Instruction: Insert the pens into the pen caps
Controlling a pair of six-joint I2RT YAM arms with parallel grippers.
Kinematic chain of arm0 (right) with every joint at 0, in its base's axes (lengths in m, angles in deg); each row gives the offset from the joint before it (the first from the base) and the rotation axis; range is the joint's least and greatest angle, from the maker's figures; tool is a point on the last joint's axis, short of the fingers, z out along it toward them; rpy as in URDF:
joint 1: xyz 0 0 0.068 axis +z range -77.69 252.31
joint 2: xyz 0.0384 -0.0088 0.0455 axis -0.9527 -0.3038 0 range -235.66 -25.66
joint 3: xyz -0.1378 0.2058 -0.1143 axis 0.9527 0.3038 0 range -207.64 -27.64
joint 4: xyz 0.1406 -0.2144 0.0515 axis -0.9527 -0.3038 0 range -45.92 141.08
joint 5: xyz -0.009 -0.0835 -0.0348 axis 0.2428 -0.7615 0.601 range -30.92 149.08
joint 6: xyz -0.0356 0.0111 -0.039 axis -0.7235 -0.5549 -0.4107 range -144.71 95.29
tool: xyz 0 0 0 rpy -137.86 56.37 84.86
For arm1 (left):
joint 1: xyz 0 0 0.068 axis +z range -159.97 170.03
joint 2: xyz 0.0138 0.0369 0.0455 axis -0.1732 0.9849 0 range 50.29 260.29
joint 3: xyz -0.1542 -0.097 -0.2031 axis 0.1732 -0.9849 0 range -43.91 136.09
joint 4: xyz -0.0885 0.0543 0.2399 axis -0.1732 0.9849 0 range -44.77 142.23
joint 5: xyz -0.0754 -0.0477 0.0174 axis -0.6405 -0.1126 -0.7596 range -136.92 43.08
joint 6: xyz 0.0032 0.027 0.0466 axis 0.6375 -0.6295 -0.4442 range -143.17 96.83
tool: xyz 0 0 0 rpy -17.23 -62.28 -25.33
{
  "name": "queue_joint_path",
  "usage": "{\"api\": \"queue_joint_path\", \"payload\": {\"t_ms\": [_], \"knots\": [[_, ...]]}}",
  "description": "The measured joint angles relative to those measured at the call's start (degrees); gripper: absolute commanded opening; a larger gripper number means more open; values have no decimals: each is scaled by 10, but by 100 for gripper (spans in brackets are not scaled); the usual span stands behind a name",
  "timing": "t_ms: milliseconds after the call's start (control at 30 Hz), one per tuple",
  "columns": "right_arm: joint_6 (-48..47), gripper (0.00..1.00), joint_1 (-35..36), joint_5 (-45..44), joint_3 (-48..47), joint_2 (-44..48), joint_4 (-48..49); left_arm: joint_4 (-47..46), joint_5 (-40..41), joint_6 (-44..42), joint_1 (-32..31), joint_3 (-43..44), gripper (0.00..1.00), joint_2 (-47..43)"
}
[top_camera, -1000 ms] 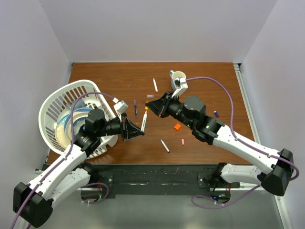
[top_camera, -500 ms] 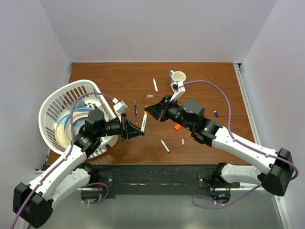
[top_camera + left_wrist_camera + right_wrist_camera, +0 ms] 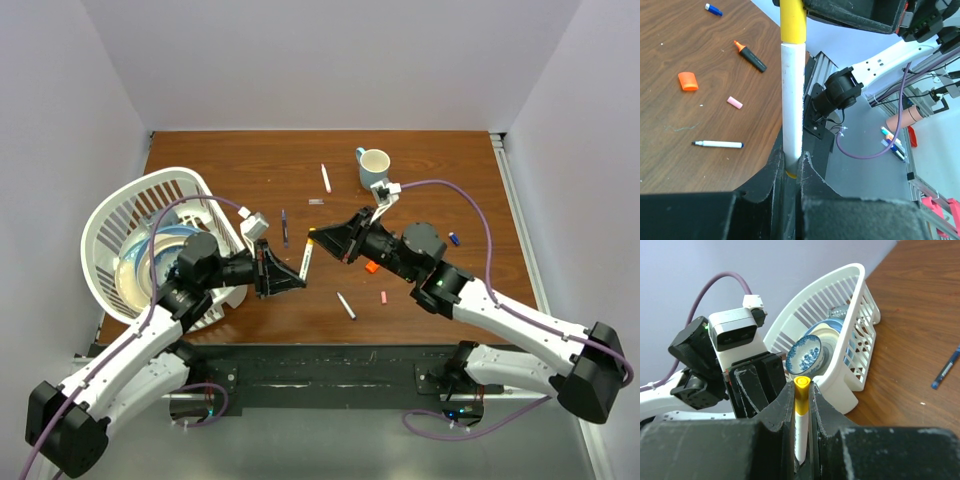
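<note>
From above, the left gripper (image 3: 298, 279) is clamped on the lower end of a white pen (image 3: 304, 258), just right of the basket (image 3: 120, 215). The right gripper (image 3: 318, 237) pinches its yellow cap (image 3: 310, 234). Left wrist: jaws tight on the pen's base (cap uppermost). Right wrist: jaws closed around the cap, the pen below.

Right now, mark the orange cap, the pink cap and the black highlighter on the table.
orange cap (image 3: 688, 81): left wrist view, middle of its top side.
pink cap (image 3: 734, 102): left wrist view, its middle.
black highlighter (image 3: 752, 57): left wrist view, middle of the black barrel.
</note>
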Motion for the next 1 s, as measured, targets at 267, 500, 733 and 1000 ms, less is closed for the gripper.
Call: {"api": "queue_joint_path", "payload": {"t_ms": [267, 500, 733, 1000], "knots": [[-14, 0, -5, 21, 37, 14, 58, -24, -6, -14, -4, 0, 0, 14], [-5, 0, -6, -4, 48, 10, 59, -24, 9, -49, -5, 5, 0, 47], [-2, 0, -5, -57, 44, -4, 23, 5, 41, -88, -8, 26, 0, 95], [-16, 0, 15, -114, 42, -8, -1, 14, 45, -93, -8, 33, 0, 120]]}}
